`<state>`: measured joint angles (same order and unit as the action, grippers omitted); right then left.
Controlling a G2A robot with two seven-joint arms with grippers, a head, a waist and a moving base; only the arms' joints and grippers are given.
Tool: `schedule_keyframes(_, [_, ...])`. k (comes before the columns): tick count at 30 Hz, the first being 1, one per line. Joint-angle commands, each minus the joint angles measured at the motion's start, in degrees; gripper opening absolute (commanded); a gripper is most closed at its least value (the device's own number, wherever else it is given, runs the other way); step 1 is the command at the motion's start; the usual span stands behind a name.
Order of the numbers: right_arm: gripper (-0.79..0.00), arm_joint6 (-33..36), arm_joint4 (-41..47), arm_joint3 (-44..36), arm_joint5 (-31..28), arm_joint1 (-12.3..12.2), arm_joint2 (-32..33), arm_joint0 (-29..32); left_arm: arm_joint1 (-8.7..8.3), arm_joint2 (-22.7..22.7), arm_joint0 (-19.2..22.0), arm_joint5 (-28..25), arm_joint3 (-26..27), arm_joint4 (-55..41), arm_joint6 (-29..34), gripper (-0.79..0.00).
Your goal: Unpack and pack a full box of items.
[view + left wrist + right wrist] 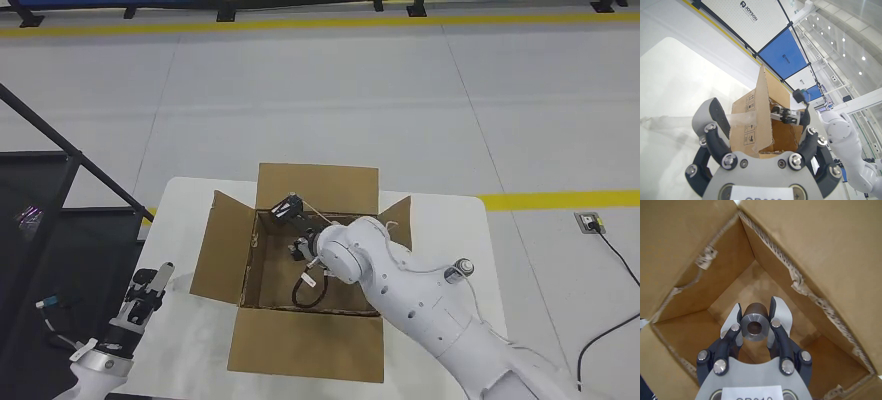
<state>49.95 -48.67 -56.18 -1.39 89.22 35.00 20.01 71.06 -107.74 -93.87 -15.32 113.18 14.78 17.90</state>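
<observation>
Here, the right gripper hangs inside an open brown cardboard box, its two fingers closed against the sides of a dark grey metal cylinder with a round bore through its middle. The cylinder lies lengthwise between the fingertips, one flat end facing the wrist camera, near the middle of the box. It is held clear of the floor.

From above, the box stands in the middle of a white table with its flaps folded outward. The white right arm bends over the near right rim, its wrist pointing down into the box.

Black handling pictograms run in a column down one outer side of the box. A white sticker with dark print sits on the right gripper's base plate, cut off by the frame edge; a similar sticker marks the left one. Blue and white wall panels beyond the table carry small logos.

The left gripper is spread wide and holds nothing, facing the box's side flap from outside. Seen from above, the left gripper sits by the table's near left corner, near the left flap and well apart from the cylinder.
</observation>
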Motion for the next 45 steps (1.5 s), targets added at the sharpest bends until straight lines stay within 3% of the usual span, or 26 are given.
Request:
schedule_keyframes(1, [-0.785,-1.7,-0.4,5.8,0.2,1.3,-1.9,-0.2,0.00,0.0,0.0,0.0,0.0,0.0,0.0,0.000])
schedule_keyframes(5, [-0.785,-5.0,1.2,12.3,-0.5,3.6,-3.4,-0.8,0.00,0.0,0.0,0.0,0.0,0.0,0.0,0.000])
schedule_keyframes(6, [-0.720,-5.7,1.9,13.4,-0.8,4.1,-3.4,-0.9,0.00,0.0,0.0,0.0,0.0,0.0,0.0,0.000])
schedule_keyframes(7, [-0.603,-6.3,2.2,14.4,-1.1,4.5,-3.5,-1.2,0.00,0.0,0.0,0.0,0.0,0.0,0.0,0.000])
schedule_keyframes(10, [-0.446,-6.7,2.4,16.8,-1.7,5.5,-4.0,-1.8,0.00,0.0,0.0,0.0,0.0,0.0,0.0,0.000])
schedule_keyframes(19, [-0.391,-6.8,1.1,19.0,-1.6,7.6,-4.7,-2.8,0.00,0.0,0.0,0.0,0.0,0.0,0.0,0.000])
schedule_keyframes(21, [-0.339,-7.0,0.6,17.2,-0.9,7.8,-4.5,-2.8,0.00,0.0,0.0,0.0,0.0,0.0,0.0,0.000])
schedule_keyframes(23, [-0.366,-7.3,-0.1,14.7,0.2,7.6,-3.9,-2.6,0.00,0.0,0.0,0.0,0.0,0.0,0.0,0.000])
schedule_keyframes(30, [-0.314,-4.5,-5.3,-3.9,4.8,4.1,1.4,2.8,0.00,0.0,0.0,0.0,0.0,0.0,0.0,0.000])
schedule_keyframes(31, [-0.228,-3.5,-7.2,-7.6,5.7,3.3,2.5,4.1,0.00,0.0,0.0,0.0,0.0,0.0,0.0,0.000])
schedule_keyframes(34, [-0.129,-0.4,-13.7,-20.1,8.0,0.6,7.0,9.0,0.00,0.0,0.0,0.0,0.0,0.0,0.0,0.000])
schedule_keyframes(35, [0.000,1.2,-17.0,-24.3,9.0,-0.3,8.7,10.7,0.00,0.0,0.0,0.0,0.0,0.0,0.0,0.000])
schedule_keyframes(38, [0.000,6.5,-28.3,-37.5,12.1,-3.0,14.6,17.0,0.00,0.0,0.0,0.0,0.0,0.0,0.0,0.000])
schedule_keyframes(42, [0.000,9.4,-36.4,-56.1,10.4,-5.8,24.9,27.8,0.00,0.0,0.0,0.0,0.0,0.0,0.0,0.000])
schedule_keyframes(45, [0.000,12.8,-42.8,-65.2,10.0,-7.2,32.8,34.6,0.00,0.0,0.0,0.0,0.0,0.0,0.0,0.000])
